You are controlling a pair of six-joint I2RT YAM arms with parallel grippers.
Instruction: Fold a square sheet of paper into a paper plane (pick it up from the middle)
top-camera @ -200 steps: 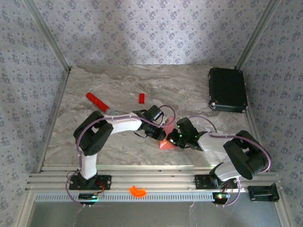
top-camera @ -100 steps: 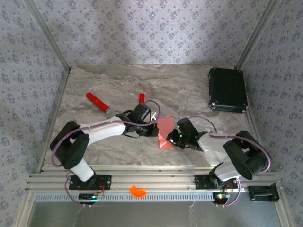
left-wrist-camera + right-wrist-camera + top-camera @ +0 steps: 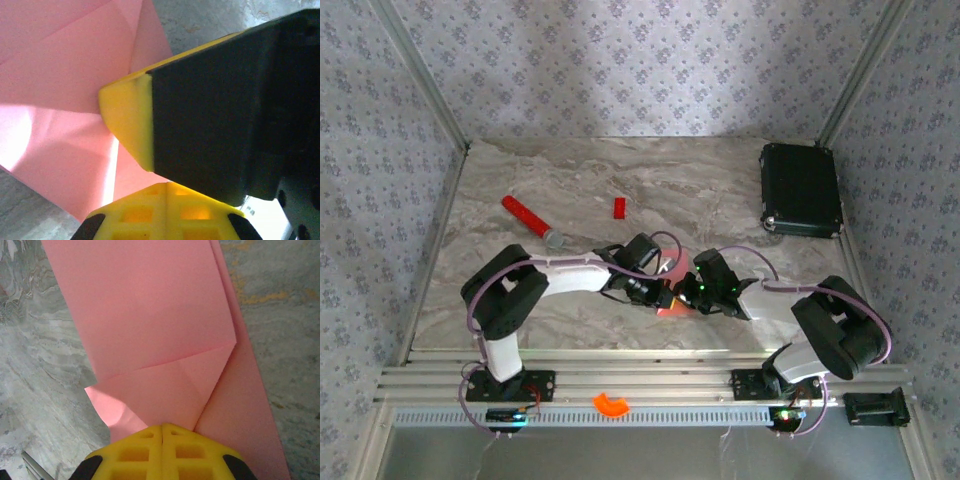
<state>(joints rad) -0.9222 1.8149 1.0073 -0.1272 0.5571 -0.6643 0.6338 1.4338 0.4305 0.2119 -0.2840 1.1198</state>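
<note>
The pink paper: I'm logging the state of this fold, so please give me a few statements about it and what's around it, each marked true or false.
1. The pink paper lies as one flat, unfolded square. False: it is folded, with overlapping layers and creases.
2. The left gripper and the right gripper are both shut. True.
3. The small red block rests on the pink paper. False: it sits on the bare table, farther back and apart from the pink paper.
4. The black case lies at the table's far right corner. True.
</note>
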